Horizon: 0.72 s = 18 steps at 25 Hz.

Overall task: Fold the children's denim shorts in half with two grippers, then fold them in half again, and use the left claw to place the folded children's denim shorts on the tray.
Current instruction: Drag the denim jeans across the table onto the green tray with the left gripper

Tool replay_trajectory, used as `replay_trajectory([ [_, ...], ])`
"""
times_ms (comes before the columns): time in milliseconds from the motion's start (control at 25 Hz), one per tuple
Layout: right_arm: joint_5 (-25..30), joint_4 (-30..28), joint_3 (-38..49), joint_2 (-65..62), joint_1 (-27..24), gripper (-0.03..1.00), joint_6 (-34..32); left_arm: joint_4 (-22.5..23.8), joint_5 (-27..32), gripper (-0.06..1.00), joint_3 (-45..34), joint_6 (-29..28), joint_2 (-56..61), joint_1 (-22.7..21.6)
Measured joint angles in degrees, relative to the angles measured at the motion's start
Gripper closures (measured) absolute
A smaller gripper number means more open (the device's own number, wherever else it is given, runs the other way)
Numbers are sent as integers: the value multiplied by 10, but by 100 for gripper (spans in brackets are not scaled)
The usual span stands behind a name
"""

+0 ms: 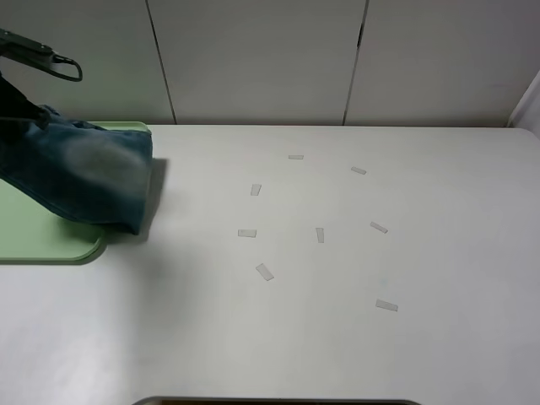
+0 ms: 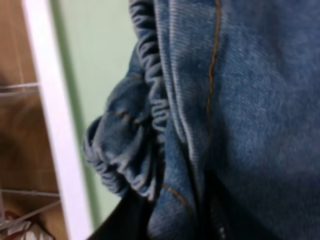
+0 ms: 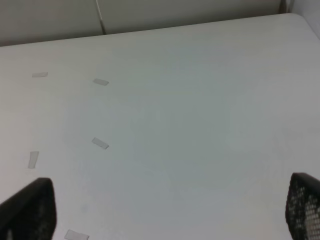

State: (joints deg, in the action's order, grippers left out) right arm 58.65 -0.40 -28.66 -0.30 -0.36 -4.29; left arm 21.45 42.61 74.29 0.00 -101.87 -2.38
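The left end effector itself is hidden behind cloth in its wrist view; judging by the denim bunched right against it, its jaws are nearly closed on the shorts (image 2: 235,115) near the gathered waistband (image 2: 150,105); from above, the folded shorts (image 1: 84,181) hang from it, above the pale-green tray (image 1: 42,240), with their far end trailing past the tray's rim toward the tabletop (image 1: 337,278). To set them down well, I would carry the bundle further over the tray before lowering, so the hanging edge lands inside the rim; lower until the cloth rests flat, then release, so the folds do not spring open. The right end effector (image 3: 165,210) stands wide open, holding nothing, over bare tabletop dotted with tape marks (image 3: 100,143); it should stay clear.
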Motion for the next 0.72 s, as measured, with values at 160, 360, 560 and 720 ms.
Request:
replay_trajectory([
  [160,0,0,0,0,0,27,0,0,-12,73,0,21,0,-34],
  [360,0,0,0,0,0,27,0,4,-35,73,0,53,-6,-81],
  [560,0,0,0,0,0,27,0,7,-41,73,0,56,-31,-85],
  [720,0,0,0,0,0,27,0,7,-45,73,0,58,-45,-85],
])
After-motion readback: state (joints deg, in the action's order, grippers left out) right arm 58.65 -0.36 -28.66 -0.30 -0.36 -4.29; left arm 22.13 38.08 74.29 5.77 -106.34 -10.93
